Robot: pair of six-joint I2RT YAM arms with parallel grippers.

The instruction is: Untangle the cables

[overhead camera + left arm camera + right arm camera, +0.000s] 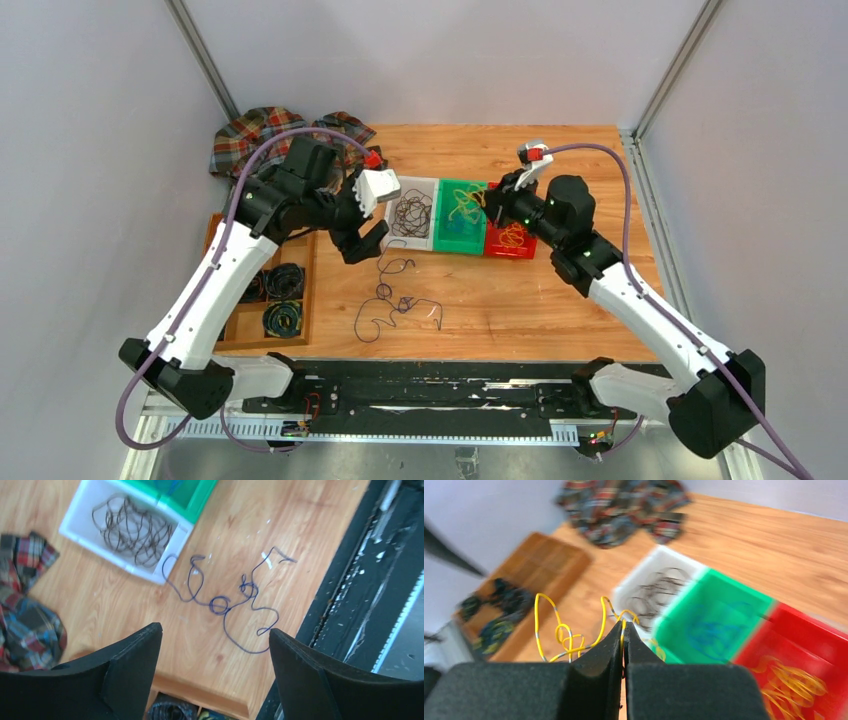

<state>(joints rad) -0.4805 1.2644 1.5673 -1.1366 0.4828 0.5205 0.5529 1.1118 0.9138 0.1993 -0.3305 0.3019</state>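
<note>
A long thin blue cable (235,600) lies looped on the wooden table (560,300), one end by the white bin (75,527); from above it is the dark cable (395,300). My left gripper (215,632) hovers above it, open and empty, also seen from above as the left gripper (362,240). My right gripper (624,625) is shut on a yellow cable (569,637) that dangles in loops. From above the right gripper (492,203) is over the green bin (462,238), with the yellow cable (462,206) hanging there.
The white bin holds dark brown cables (411,212), the green bin (714,615) blue ones, and the red bin (512,248) orange-yellow ones. A wooden tray (300,250) with black coils sits left. A plaid cloth (262,130) lies at the back left.
</note>
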